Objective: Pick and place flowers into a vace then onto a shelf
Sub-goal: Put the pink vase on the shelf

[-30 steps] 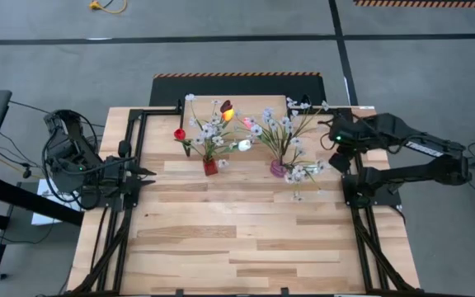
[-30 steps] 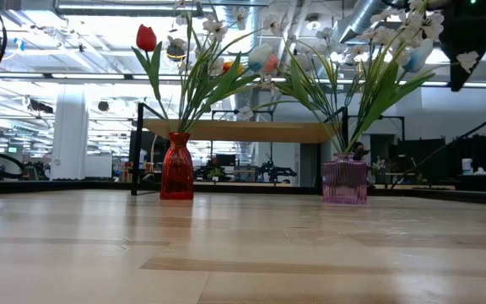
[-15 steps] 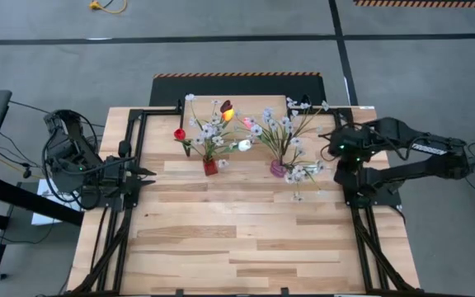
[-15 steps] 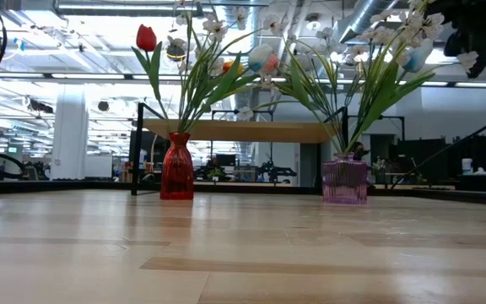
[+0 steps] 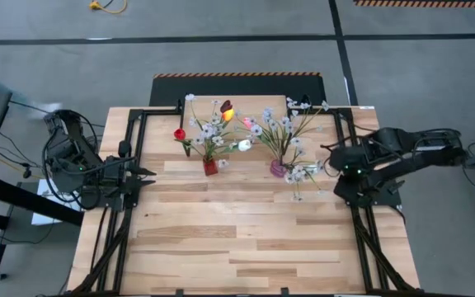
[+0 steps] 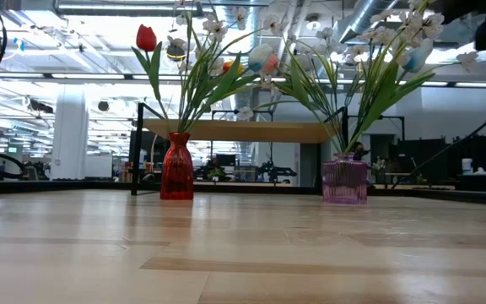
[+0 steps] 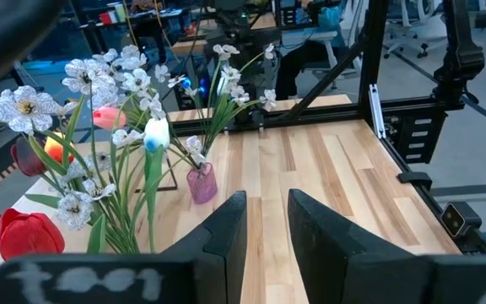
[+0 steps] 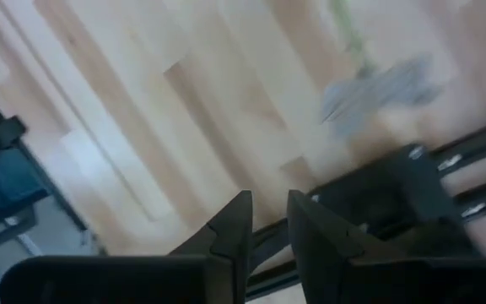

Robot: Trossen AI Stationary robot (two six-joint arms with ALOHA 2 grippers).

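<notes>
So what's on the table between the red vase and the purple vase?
Bare wood between the red vase and purple vase in the low view; only blossoms overlap above.

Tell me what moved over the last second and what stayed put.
The right arm moved toward the near end of the table along its right edge; its tool now hangs empty by the frame there, fingers slightly apart. Nothing was grasped or released. The left tool, the red vase, the flowers and the shelf stayed as they were.

Near half of the bench lies bare; red vase, purple vase, spreading flowers crowd the far half.
</notes>
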